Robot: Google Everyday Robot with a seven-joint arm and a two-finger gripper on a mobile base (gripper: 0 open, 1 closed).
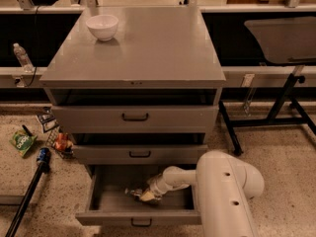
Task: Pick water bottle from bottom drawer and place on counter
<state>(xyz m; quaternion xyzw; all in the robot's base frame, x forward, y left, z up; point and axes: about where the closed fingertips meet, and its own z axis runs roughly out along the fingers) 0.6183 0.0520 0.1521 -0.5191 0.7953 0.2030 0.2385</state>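
gripper [147, 196] reaching into open bottom drawer [138, 216] below front edge of counter [148, 53] | grip: cannot tell | water bottle [132, 192] lying in drawer just beside gripper | white bowl [102, 26] sitting near back-left corner

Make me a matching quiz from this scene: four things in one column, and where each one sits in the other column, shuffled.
1. white bowl
2. gripper
3. green packet
4. pale clear bottle

A. on the floor
B. on the left ledge
C. on the counter, back left
D. in the open bottom drawer, by the water bottle

Pairs: 1-C, 2-D, 3-A, 4-B.
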